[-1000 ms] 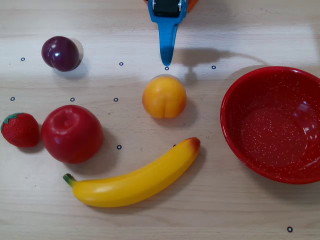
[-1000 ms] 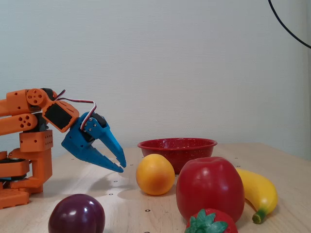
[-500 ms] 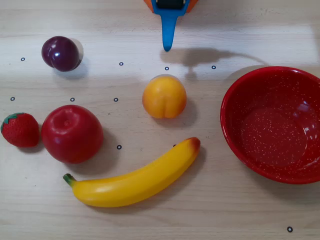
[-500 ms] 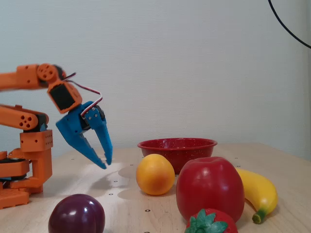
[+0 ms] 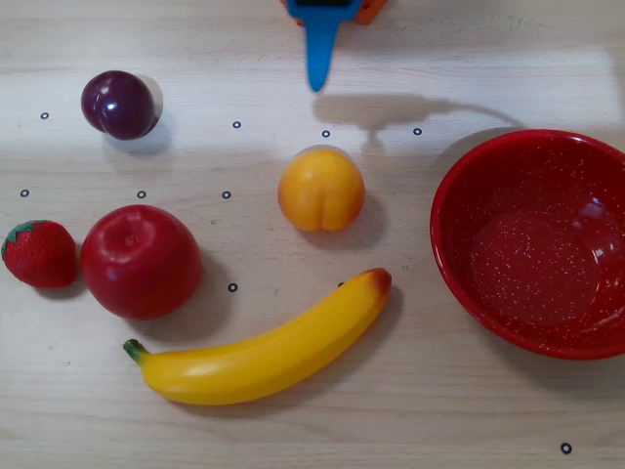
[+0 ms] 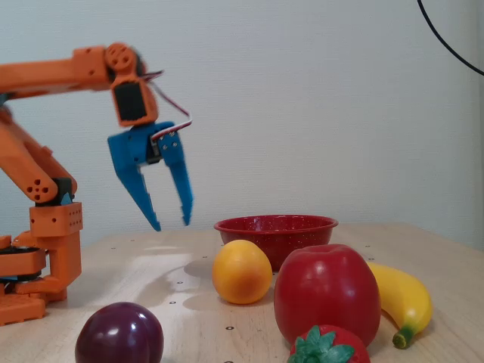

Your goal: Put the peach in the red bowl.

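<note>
The peach (image 5: 320, 189) is a small yellow-orange fruit with a crease; it lies on the table near the middle of the overhead view and shows in the fixed view (image 6: 241, 271) too. The red bowl (image 5: 459, 264), speckled and empty, sits to its right in the overhead view and stands behind it in the fixed view (image 6: 249, 228). My blue gripper (image 6: 171, 222) hangs open and empty in the air, above the table and apart from the peach. In the overhead view only one blue fingertip (image 5: 318, 59) shows at the top edge.
A dark purple plum (image 5: 119, 104), a red apple (image 5: 141, 260), a strawberry (image 5: 39, 254) and a banana (image 5: 264, 352) lie on the wooden table. The orange arm base (image 6: 45, 249) stands at the left of the fixed view.
</note>
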`<act>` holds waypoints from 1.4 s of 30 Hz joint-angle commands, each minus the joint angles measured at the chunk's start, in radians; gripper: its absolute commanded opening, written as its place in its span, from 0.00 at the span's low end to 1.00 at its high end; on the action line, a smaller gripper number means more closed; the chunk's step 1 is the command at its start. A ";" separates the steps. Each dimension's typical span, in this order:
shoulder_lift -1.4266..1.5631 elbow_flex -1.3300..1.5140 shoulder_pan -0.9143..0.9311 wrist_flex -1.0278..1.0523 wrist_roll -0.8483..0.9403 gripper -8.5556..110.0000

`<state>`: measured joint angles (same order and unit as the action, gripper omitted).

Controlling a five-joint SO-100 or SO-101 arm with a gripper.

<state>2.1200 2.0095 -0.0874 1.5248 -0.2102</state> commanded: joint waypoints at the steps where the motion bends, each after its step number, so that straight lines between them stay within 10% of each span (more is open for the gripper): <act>1: -0.064 -0.173 -0.014 0.077 0.009 0.31; 14: -0.304 -0.348 -0.008 0.189 -0.044 0.55; 42: -0.658 -0.331 0.038 -0.140 -0.095 0.60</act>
<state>1.4450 1.7411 -0.0828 1.4097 -0.2976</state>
